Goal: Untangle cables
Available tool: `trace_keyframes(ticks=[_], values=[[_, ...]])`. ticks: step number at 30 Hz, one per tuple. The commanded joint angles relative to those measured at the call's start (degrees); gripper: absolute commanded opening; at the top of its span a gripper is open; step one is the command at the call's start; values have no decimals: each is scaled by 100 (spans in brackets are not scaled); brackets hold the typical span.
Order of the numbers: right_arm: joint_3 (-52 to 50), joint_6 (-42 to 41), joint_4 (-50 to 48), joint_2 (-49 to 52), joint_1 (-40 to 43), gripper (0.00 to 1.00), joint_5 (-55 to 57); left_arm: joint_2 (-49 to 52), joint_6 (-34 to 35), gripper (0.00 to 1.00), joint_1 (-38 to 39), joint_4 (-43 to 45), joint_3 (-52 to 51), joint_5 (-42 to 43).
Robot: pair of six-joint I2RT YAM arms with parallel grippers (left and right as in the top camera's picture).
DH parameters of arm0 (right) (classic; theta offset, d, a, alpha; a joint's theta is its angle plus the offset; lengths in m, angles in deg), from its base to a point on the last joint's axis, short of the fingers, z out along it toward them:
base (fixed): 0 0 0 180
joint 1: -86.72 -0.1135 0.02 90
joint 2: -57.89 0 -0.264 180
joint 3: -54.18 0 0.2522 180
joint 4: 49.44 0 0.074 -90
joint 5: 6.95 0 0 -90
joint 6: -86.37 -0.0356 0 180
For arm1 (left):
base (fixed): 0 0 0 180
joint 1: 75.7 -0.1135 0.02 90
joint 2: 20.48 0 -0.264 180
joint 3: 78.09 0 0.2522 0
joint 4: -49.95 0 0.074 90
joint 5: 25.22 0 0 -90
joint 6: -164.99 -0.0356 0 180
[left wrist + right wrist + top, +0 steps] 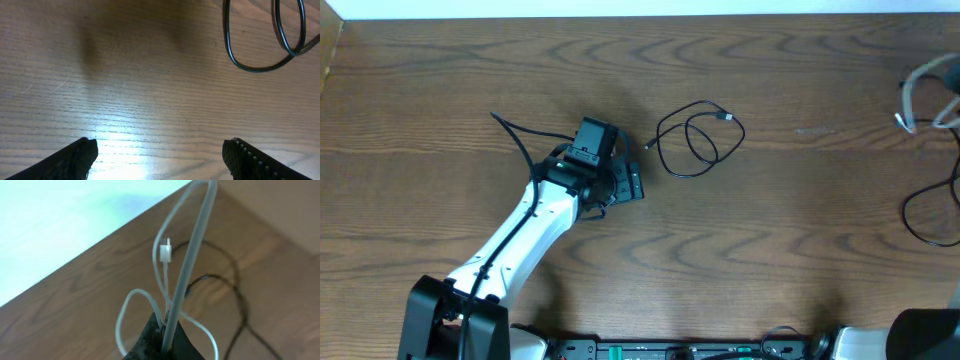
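Observation:
A thin black cable (698, 138) lies loosely looped on the wooden table right of centre; part of its loop shows in the left wrist view (260, 45). My left gripper (628, 183) is open and empty, low over the table just left of that loop, its fingertips apart (160, 155). My right gripper (162, 340) is shut on the white cable (192, 260), holding it up at the far right edge (920, 85); its white plug (165, 252) dangles. Another black cable (930, 215) lies below it on the table (235, 300).
The table's far edge meets a white surface along the top (640, 8). The left arm's own black cable (520, 145) trails behind the wrist. The arm bases (450, 320) sit at the front edge.

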State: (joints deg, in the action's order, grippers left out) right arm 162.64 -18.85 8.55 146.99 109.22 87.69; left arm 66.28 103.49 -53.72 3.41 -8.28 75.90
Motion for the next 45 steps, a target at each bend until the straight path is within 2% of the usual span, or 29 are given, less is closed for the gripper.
trace_keyframes(ticks=[1,3,4,5,7,8,9,13,17,19,24,29,32,36,43,45], values=[[2,94,-4,297,363,1,278,9,-13,85,2,-17,-66,-17],[2,94,35,496,577,1,275,9,-13,85,2,-17,-66,-17],[2,94,52,590,654,11,267,9,-13,85,2,-17,-66,-17],[2,94,52,671,695,33,184,9,-13,85,2,-17,-66,-17],[2,98,79,739,704,59,-321,9,-13,85,2,-15,-66,-20],[0,105,81,741,697,69,-874,9,-13,85,2,-15,-66,-20],[0,118,79,741,675,71,-1405,9,-13,85,2,-15,-66,-20],[2,599,341,743,219,75,-2909,9,-13,85,2,-17,-66,-20],[-96,1423,748,756,-835,77,-2973,9,-13,85,2,-15,-66,-20],[-389,1510,651,758,-1554,79,-2367,9,-13,85,2,-17,-66,-17],[-1657,1587,-549,761,-2979,76,-2041,9,-13,85,2,-63,-66,-20],[-2977,2756,-2201,761,-4151,74,-1718,9,-13,85,2,-63,-66,-20],[-3554,3178,-2938,761,-4529,73,-1659,9,-13,85,2,-63,-66,-20],[-4371,3220,-4065,763,-4769,73,-1659,9,-13,85,2,-63,-66,-20],[-4607,3180,-4489,852,-4778,71,-1659,9,-13,85,2,-61,-66,-17],[-4583,2761,-4476,1023,-4778,70,-1657,9,-15,85,2,-66,-66,-17]])
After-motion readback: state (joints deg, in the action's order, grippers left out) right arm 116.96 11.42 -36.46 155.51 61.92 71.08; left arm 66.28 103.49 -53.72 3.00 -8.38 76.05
